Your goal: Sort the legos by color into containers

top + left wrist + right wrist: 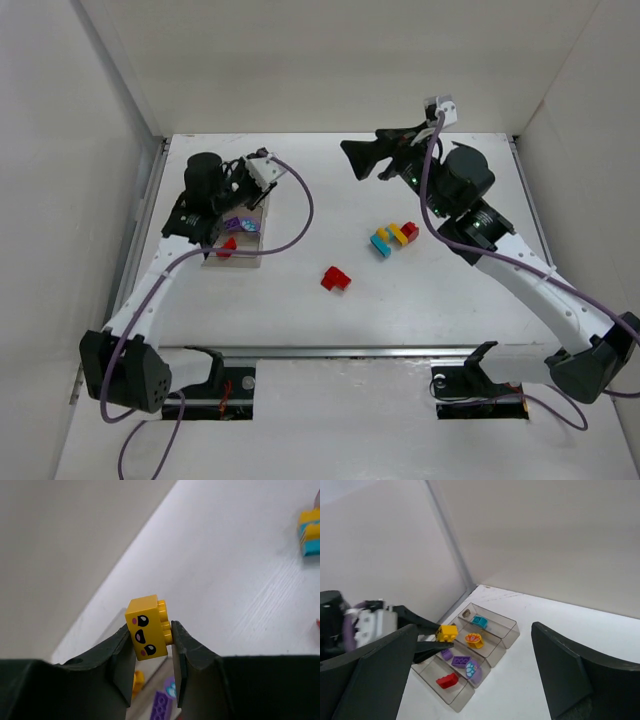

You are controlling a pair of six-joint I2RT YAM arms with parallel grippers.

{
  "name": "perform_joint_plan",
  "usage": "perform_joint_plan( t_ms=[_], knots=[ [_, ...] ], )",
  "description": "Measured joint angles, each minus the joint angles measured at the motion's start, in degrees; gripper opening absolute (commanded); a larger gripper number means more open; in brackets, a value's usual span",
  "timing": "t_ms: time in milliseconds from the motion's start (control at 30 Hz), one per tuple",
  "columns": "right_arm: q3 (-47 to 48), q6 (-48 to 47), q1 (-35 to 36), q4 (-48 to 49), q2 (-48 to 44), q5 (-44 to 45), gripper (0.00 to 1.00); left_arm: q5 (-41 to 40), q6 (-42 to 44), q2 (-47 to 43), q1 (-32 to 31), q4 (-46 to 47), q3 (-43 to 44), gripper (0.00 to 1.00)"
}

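1. A white surface [400, 300] boxed in by white walls [300, 60].
2. My left tool [151, 636] pinches a yellow lego [145, 625] high above the containers [509, 626].
3. A yellow piece [137, 680] lies below my tips; I should centre over that compartment, lower, then release.
4. My right tool [355, 160] is spread wide, empty.

Two slim robot arms, the left arm [150, 290] and right arm [530, 280], have white link shells and black joint housings. Behind each pair of matte black, wedge-shaped jaws sits a white camera block [262, 168]. A purple cable [311, 210] runs back from behind the jaws to each black base.
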Motion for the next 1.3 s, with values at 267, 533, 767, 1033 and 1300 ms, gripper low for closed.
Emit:
perform_joint_plan(
  t_ms=[267,533,767,1033,1300],
  knots=[
    [-0.8,-1.7,0.0,-1.8,0.5,1.8,1.0,-2.9,1.7,14.3,12.1,-4.1,-0.7,0.0],
    [-1.0,-3.4,0.0,-2.5,0.8,1.8,1.0,-5.2,5.1,31.2,15.1,-7.9,7.2,0.0],
    [-3.2,-4.0,0.0,-2.9,0.6,1.9,1.0,-5.5,5.0,30.9,15.7,-3.9,6.6,0.0],
    [-3.3,-4.0,0.0,-3.2,0.6,1.9,1.0,-6.7,4.2,34.1,15.6,-2.4,6.7,0.21],
    [-3.3,-4.0,0.0,-3.3,0.7,1.8,1.0,-7.3,1.2,35.4,15.6,-1.0,7.6,0.56]
  ],
)
